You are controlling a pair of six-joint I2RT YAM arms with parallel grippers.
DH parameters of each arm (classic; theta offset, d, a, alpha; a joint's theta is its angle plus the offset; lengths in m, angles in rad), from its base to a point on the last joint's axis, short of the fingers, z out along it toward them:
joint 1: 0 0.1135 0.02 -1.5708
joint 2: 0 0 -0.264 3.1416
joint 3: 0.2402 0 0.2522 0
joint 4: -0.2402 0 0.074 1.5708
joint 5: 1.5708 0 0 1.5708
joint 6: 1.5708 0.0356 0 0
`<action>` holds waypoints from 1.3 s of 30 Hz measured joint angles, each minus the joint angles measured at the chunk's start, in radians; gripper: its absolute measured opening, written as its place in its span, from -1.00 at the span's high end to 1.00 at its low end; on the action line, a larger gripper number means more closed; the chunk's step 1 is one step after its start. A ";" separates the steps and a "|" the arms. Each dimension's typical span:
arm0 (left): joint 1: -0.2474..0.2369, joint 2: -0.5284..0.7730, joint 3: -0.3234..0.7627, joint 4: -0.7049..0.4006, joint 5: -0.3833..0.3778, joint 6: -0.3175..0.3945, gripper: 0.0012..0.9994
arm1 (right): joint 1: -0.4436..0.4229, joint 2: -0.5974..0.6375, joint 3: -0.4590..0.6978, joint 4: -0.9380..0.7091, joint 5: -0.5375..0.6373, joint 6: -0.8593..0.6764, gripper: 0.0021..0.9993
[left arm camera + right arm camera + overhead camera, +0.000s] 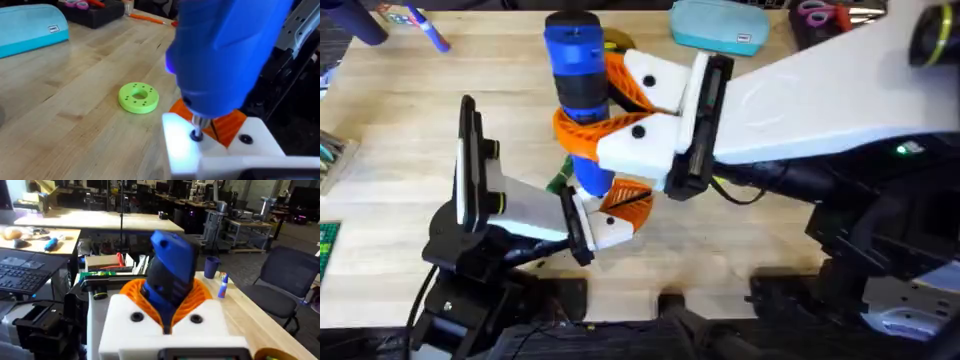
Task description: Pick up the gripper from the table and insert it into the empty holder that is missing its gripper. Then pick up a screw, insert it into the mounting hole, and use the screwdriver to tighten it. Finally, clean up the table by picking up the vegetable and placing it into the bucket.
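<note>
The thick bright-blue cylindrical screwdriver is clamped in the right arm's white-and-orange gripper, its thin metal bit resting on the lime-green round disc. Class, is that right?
Not quite. The left wrist view shows the thick bright-blue cylindrical screwdriver's bit on a white plastic piece; the lime-green round disc lies apart. The right gripper does clamp it.

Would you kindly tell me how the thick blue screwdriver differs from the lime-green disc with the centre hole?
The thick bright-blue cylindrical screwdriver is gripped by the right gripper, its orange pads around it; the lime-green round disc lies untouched. The screwdriver stands nearly upright, its thin metal bit on a white part; the disc lies flat on the wooden table. The screwdriver is tall, the disc low and ring-shaped.
</note>
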 joint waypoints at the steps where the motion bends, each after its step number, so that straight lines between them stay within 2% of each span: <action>1: 0.000 0.000 0.000 0.000 0.000 0.000 0.98 | 0.000 0.001 0.000 0.002 0.000 0.000 0.92; 39: 0.000 0.000 0.000 -0.001 0.007 0.000 0.98 | 0.000 0.000 0.000 -0.022 0.000 -0.012 0.92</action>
